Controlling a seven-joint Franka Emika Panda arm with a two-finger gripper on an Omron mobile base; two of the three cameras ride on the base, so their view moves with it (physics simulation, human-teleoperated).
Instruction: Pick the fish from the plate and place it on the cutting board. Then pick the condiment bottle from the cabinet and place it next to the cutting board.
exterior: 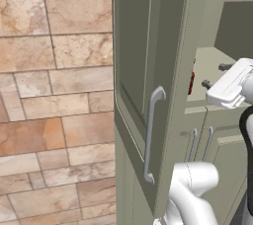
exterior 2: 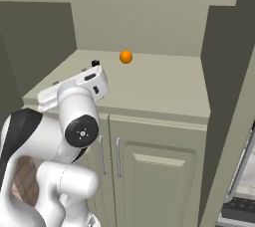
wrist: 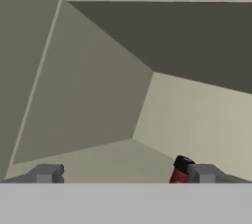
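Now the gripper [wrist: 123,174] is in front of the shelf recess of the cabinet [exterior: 173,71], with its jaws spread wide and nothing between them. The condiment bottle [wrist: 180,170] stands upright on the shelf, partly behind one fingertip, not centred in the gap. I judge the hand must shift sideways toward the bottle before closing.

Open shelf recess of cabinet [exterior 2: 149,91]: bare ahead; orange ball [exterior 2: 126,57] at back; bottle [wrist: 180,171] beside right fingertip [wrist: 206,174].

A tan and brown stone-tile wall [exterior: 54,95] stands left of sage-green cupboard doors [exterior 2: 149,181].
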